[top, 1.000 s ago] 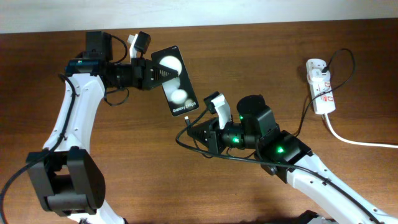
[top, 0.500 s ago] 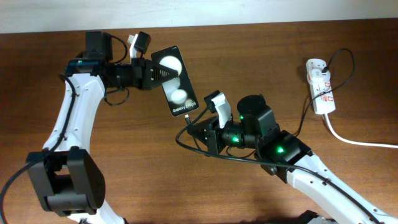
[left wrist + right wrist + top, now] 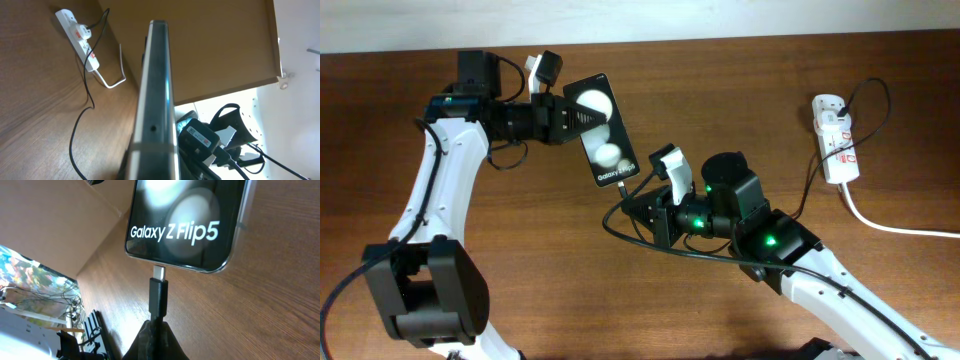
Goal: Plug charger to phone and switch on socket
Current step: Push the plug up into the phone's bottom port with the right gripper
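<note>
My left gripper is shut on the black phone, holding it off the table; the left wrist view shows the phone edge-on. The phone's screen reads "Galaxy Z Flip5" in the right wrist view. My right gripper is shut on the charger plug, whose metal tip touches the phone's bottom edge at the port. The black charger cable loops under my right arm. The white socket lies at the far right, apart from both grippers.
A thick white cord runs from the socket off the right edge. A thin black cable arcs over the socket. The socket also shows in the left wrist view. The table's far edge meets a pale wall.
My right gripper has crept a little toward the phone, bringing the plug tip closer against the phone's bottom edge. The left arm and phone have not moved.
</note>
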Robot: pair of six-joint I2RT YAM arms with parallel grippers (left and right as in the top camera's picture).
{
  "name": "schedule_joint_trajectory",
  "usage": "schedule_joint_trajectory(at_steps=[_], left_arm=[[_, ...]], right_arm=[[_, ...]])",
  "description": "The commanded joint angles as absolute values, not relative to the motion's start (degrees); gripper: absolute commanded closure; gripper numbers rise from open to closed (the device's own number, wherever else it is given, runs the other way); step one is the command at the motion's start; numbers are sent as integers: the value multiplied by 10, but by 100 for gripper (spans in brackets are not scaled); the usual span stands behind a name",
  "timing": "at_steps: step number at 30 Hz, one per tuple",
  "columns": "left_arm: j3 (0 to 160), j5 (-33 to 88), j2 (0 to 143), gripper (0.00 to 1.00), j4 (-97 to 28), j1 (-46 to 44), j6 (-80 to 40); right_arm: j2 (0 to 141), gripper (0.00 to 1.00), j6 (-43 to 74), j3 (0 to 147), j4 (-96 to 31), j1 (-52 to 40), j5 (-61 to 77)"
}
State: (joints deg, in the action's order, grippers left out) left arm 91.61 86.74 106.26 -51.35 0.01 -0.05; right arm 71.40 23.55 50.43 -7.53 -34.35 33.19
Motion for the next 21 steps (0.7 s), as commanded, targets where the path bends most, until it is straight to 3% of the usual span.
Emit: schedule_joint_trajectory(at_steps=[1,21], left_arm=[[919,885,1060,100,-513,0,3],[919,870,1060,100,-513,-15,44]], right_arm=[[706,96,228,504,-74,-349,326],[708,96,229,504,-62,-348,322]])
